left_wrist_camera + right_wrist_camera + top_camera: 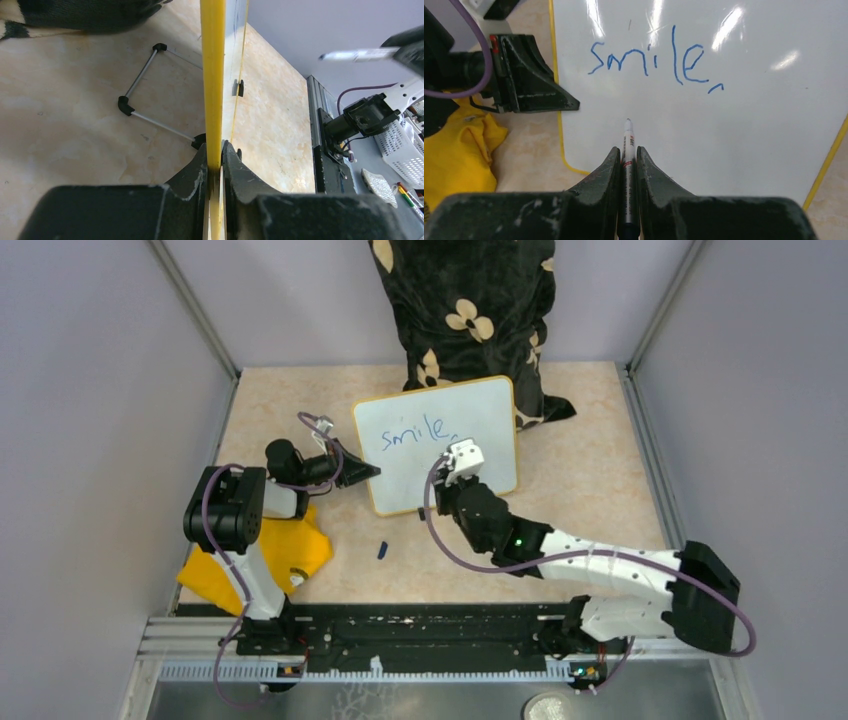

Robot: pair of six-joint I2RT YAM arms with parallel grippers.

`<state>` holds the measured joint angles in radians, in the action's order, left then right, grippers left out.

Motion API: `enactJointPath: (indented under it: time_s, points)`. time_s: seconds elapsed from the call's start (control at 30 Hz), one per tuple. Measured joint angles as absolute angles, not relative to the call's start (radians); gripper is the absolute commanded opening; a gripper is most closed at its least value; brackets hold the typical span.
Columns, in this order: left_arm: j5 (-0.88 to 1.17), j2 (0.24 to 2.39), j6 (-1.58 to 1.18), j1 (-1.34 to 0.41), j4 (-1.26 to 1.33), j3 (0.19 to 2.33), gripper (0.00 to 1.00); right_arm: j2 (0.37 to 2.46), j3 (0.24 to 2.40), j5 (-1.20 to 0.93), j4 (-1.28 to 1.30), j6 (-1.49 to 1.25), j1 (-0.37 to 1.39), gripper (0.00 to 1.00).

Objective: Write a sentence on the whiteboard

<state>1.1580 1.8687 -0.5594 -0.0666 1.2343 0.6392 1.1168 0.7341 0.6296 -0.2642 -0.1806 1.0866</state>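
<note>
Whiteboard [410, 480] sits on bench [600, 430], left rim pinched by left claw [365, 472]. Right claw [626, 152] clamps marker [628, 132], tip pointing up-board just below sentence [649, 62] "smile,"; blank second-line space lies straight ahead.

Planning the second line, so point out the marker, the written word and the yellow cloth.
marker [628, 141]: right wrist view, barrel just below the tip.
written word [647, 61]: right wrist view, its middle letters.
yellow cloth [303, 548]: top external view, bare right-hand part.
</note>
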Motion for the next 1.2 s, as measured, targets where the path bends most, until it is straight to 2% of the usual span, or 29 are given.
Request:
enactJointPath:
  time_s: [0.27,0.7,1.2]
  points:
    - [1.158,1.869,-0.556,-0.067,1.230,0.641,0.00,1.346,0.789,0.720,-0.279,-0.138,1.160,0.00]
    - [1.158,1.869,-0.556,-0.067,1.227,0.642,0.00,1.457,0.835,0.707,-0.379,-0.092,1.175,0.00]
    - [1.158,1.869,-0.556,-0.067,1.226,0.643,0.00,1.602,0.872,0.844,-0.451,-0.041,1.250,0.00]
